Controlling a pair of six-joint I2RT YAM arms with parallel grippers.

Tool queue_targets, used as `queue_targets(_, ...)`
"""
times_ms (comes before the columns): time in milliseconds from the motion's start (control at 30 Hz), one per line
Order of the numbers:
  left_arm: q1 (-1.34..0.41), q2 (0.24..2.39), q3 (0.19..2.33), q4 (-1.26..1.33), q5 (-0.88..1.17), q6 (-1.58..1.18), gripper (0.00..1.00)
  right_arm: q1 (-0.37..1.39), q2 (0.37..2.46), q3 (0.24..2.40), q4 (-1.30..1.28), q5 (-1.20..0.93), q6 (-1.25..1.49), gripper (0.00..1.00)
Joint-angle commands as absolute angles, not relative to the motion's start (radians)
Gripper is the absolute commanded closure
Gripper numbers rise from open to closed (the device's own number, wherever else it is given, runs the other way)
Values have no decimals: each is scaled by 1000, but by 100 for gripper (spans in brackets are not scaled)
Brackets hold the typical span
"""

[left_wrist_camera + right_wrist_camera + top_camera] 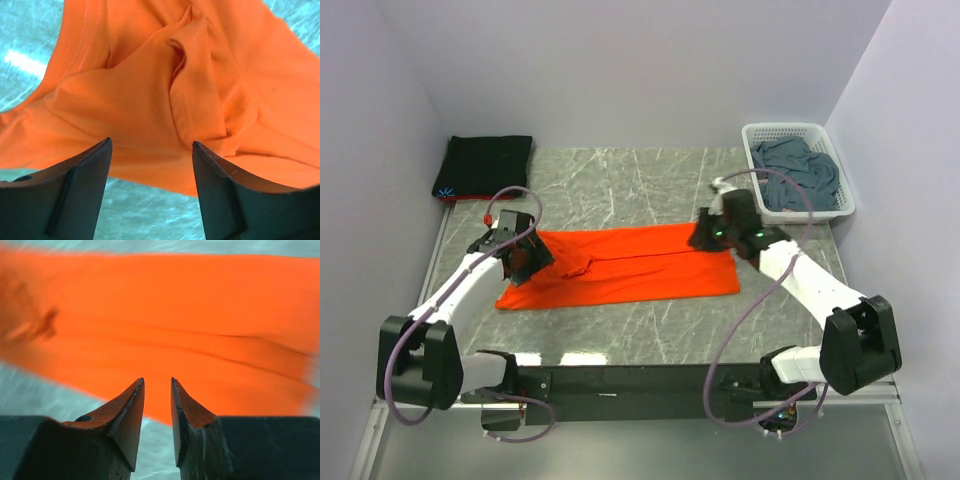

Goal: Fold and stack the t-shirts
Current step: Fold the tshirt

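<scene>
Folded black t-shirt [485,165] lies at ten o'clock. The left gripper [151,145], jaws spread and empty, hovers at the nine o'clock end of the orange t-shirt [630,265], a long band mid-table. The right gripper [157,381], jaws narrowly parted and empty, is at its three o'clock end. The crosswise fold seems next, so both ends need pinching. All three views show bunched cloth. Only the top view shows the blue-grey t-shirt [800,170] in the basket [785,128].

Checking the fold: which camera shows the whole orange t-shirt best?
Top external: the orange t-shirt shows nearly whole, end to end. Left wrist catches only a creased patch; right wrist, a blurred band.
</scene>
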State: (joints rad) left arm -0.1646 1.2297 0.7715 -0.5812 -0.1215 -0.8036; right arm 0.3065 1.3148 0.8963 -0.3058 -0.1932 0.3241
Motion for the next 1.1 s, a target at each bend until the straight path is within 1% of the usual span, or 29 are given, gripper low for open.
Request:
queue_targets(0,-144,1258,830,-520,-100,-821,30,473,1344,939,-206,-247,333,65)
queue_targets(100,-132,1307,857,-494,-98,-818,31,570,1417,986,-141,-244,322,65)
queue_targets(133,-126,1333,865,-489,-97,-818,30,636,1440,1002,-132,-218,307,65)
queue_targets(367,-57,1449,922,-437,-77,-808,30,860,1687,1253,-158,-98,39,62)
queue_targets(400,-51,1465,930,-436,-68,-807,31,877,1741,1282,-169,-89,20,61)
queue_targets(567,-44,1539,985,-426,-37,-796,34,946,1862,1423,-192,-69,-49,60)
queue_targets(767,-43,1583,1025,-422,-40,-788,44,992,1994,1535,-238,-83,-115,60)
queue_targets(867,-41,1611,1040,-425,-35,-784,49,1003,2020,1571,-252,-94,-138,60)
queue_targets(900,-41,1620,1042,-422,-34,-785,53,1008,2038,1578,-261,-97,-140,60)
queue_targets(1000,-41,1631,1039,-411,-23,-788,62,1015,2062,1603,-262,-112,-149,60)
queue_targets(1033,-41,1634,1037,-410,-21,-790,63,1017,2069,1614,-262,-117,-150,59)
queue_targets(1067,-41,1637,1038,-410,-20,-788,67,1020,2083,1621,-265,-127,-158,59)
